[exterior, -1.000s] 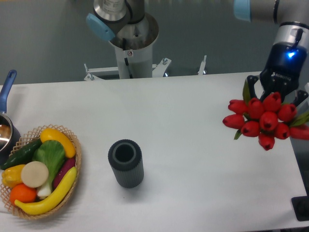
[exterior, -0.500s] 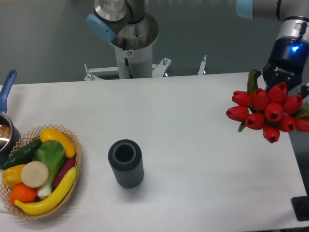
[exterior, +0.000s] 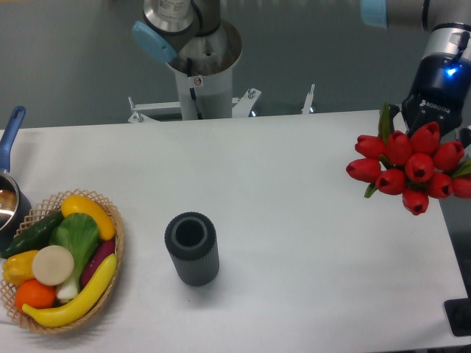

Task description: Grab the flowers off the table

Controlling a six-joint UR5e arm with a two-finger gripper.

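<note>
white and smooth, the bench (exterior: 294,198) fills most of the view, with a grey wall behind it and the robot's mounting column (exterior: 202,70) rising at the far edge.

at the far right, the arm's dark tool (exterior: 434,118) hangs over the bench's right edge, a small blue light glowing on its body. its fingertips are hidden behind the flowers (exterior: 409,163), so how wide it stands cannot be read directly; judging by how the bunch hangs just below it, it looks closed on the stems. the flowers are a tight cluster of red tulip heads facing the camera, with green leaf tips showing at the top left and right. no stems or tie band can be seen. the bunch appears lifted clear of the bench rather than lying on it, though the overhead angle makes the height hard to judge.

elsewhere, a dark ribbed cylinder (exterior: 191,248) with an open top stands upright near the middle of the bench, well apart from the flowers. a wicker basket (exterior: 110,283) at the left edge holds toy fruit and vegetables. a pot with a blue handle (exterior: 9,147) sits just behind the basket, partly out of view.

the step in hand seems to be the lift itself, and the pick looks close to complete. the next move calls for a steady hold, keeping the bunch from slipping or swinging.
</note>
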